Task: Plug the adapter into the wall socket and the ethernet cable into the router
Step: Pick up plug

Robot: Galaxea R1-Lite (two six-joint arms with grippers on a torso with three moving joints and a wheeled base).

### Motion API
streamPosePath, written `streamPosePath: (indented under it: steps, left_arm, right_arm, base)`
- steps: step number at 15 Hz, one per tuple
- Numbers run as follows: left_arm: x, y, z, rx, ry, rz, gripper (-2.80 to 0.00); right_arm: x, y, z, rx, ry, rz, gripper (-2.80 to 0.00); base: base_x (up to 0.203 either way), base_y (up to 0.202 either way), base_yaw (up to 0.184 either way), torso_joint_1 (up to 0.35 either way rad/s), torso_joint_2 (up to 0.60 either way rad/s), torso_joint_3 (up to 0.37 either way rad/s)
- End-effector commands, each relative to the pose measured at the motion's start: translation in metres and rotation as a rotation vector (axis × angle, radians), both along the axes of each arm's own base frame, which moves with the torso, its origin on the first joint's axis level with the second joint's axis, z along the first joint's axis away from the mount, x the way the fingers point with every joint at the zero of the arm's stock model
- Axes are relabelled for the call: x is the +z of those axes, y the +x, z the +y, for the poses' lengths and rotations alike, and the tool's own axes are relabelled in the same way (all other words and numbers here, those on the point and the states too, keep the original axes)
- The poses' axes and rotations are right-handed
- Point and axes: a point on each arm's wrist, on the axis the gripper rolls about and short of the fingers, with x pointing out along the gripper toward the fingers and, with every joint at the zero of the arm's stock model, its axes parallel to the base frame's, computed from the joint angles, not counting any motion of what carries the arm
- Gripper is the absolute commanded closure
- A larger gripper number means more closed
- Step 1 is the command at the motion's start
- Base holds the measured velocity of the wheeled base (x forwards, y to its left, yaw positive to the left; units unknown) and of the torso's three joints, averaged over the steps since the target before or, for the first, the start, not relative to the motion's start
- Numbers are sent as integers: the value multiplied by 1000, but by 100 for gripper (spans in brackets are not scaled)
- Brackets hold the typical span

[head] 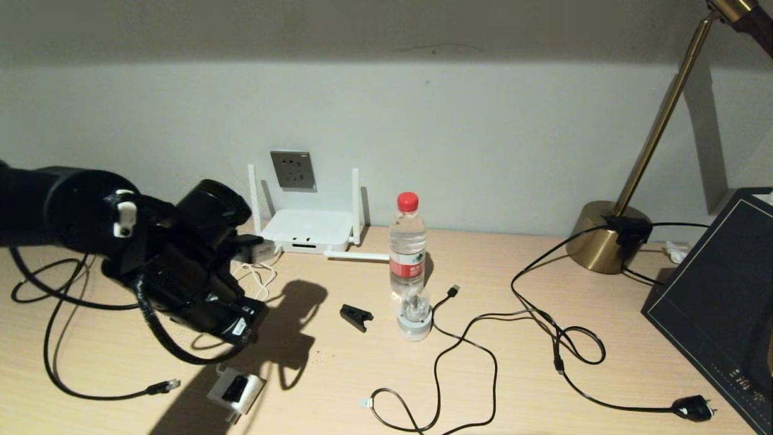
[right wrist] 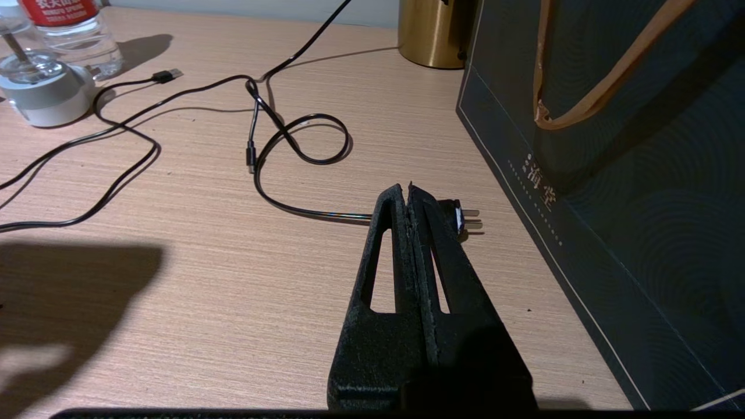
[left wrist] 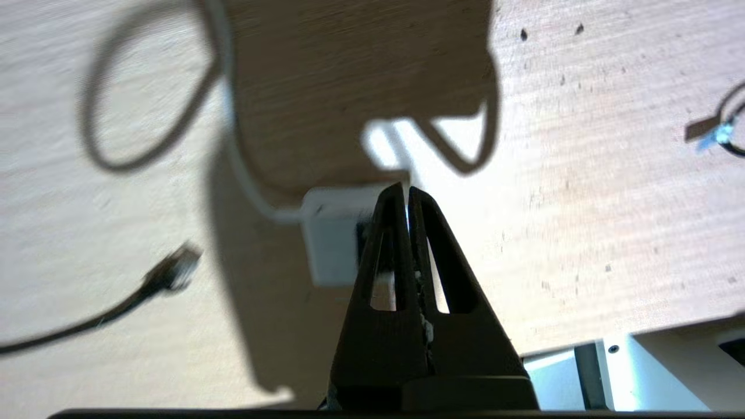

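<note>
Wooden counter against a pale wall, seen from the robot's head. The left arm reaches in over the counter's left side, and its end effector has both fingers pressed together with nothing between them, its tips hovering just over the adapter. The adapter, a small white cube with a dark label, lies on the counter near the front edge in the arm's shadow, its thin white cord curling away behind it. Just left of it lies the clear plug end of the black ethernet cable, whose length loops off across the left side of the counter. The white router sits at the back against the wall with antennas upright, and the grey wall socket is mounted just above it. The right end effector is also pressed together and empty, hovering above the right side of the counter near a black lamp plug and a dark paper bag. A water bottle stands near the middle.
</note>
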Motion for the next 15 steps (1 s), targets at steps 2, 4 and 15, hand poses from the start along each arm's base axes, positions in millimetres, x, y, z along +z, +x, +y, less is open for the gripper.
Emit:
streamPosePath:
  steps: [2,4,15]
  left_arm:
    - [13,-22,10,1,0,-8,0]
    - [6,-31,12,-10,14,20,-280]
    - [-42,-23,19,24,38,112,-280]
  right_arm:
    - [-1,0,0,-1,-1,6,0]
    - [-1,0,0,1,-1,6,0]
    - [-1,0,0,1,-1,6,0]
  base:
    - [0,0,0,0,0,0]
    - [0,0,0,0,0,0]
    - [0,0,0,0,0,0]
